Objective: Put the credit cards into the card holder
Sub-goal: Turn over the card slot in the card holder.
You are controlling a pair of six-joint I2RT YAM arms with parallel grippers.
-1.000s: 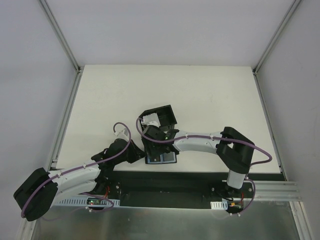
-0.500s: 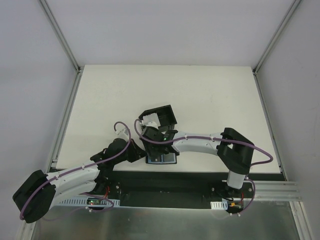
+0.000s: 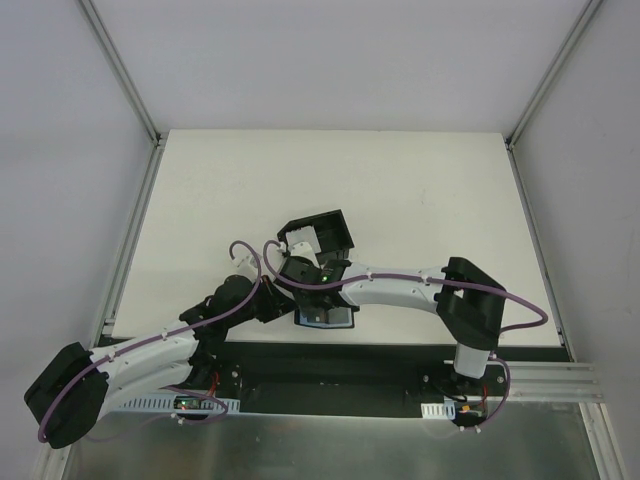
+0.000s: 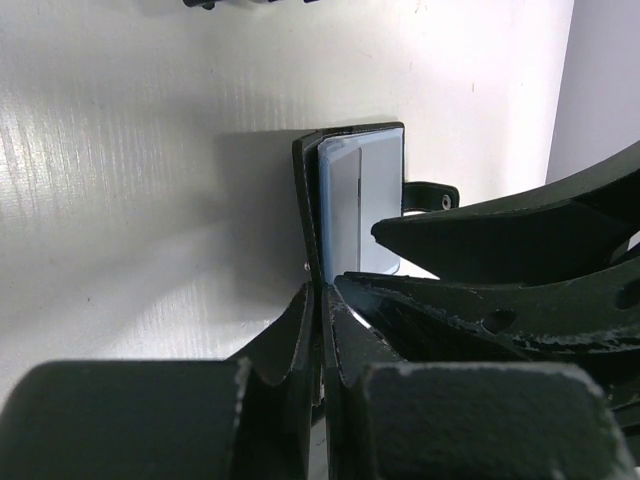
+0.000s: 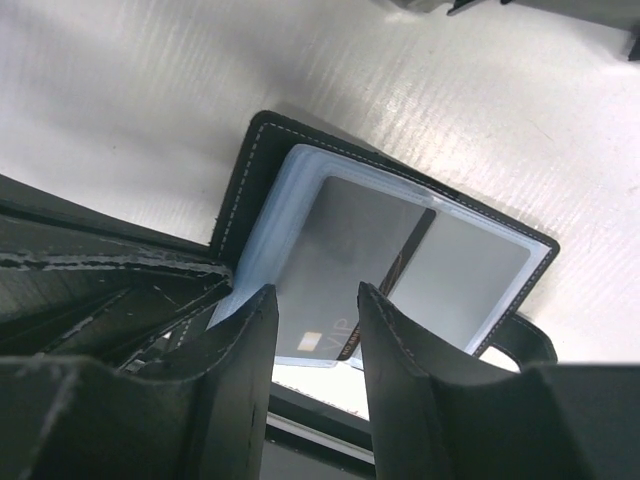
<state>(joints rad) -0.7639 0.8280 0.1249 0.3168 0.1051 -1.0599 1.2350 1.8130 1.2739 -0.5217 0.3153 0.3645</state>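
Right wrist view: right fingers (image 5: 400,380) have narrowed, still apart, over a credit card (image 5: 335,250) in the card holder (image 5: 245,170), probably to push it deeper; left fingers (image 4: 290,340) pinch the holder's cover.

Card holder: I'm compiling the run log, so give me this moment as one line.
left gripper shut on black folding card holder edge | right gripper open, straddling grey plastic card on opened holder

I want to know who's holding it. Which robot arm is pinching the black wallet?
The left gripper: its jaws are shut on the black cover edge of the card holder. The right gripper has its jaws apart above the bluish sleeves.
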